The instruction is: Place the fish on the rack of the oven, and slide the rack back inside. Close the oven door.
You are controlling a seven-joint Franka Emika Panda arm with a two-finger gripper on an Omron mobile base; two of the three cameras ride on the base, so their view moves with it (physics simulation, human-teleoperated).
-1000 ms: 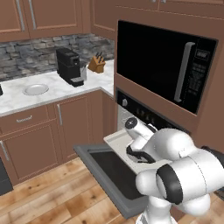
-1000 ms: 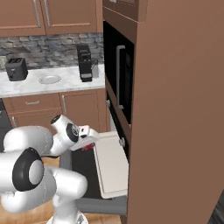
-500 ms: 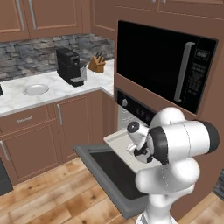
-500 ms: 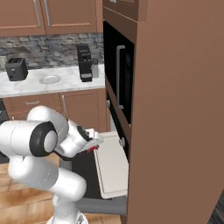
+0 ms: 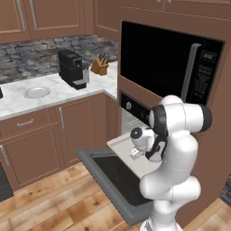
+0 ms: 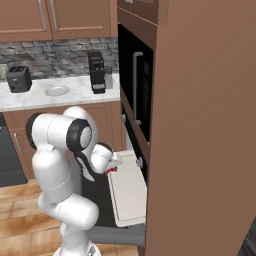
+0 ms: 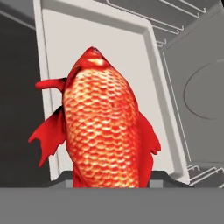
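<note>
The fish is seen clenched betw. the fingers, filling the hand view w/ its body hanging down toward the rack; a red bit of it also shows at the gripper in the right base view, just at the rack's near-left edge. The rack is pulled out of the oven over the dropped oven door, prob. so the fish can be set down from above w/o reaching into the cavity. The fish is held clear of the rack surface, not yet released; it looks to be above the rack's outer part, nearer the left edge than the centre, though contact can't be ruled out fully from these views. The wrist is bent low in front of the oven, w/ the arm's bulk folded close to the base. Vs. the earlier frames: the arm's upper joints have been swung round and raised, so the big white link now stands upright rather than lying across the foreground; the hand has been shifted little, staying at the rack's edge. The fingers' grip is unchanged. The plate and coffee machine on the counter are as before. Next, judged: lower and release, then push the rack in.
</note>
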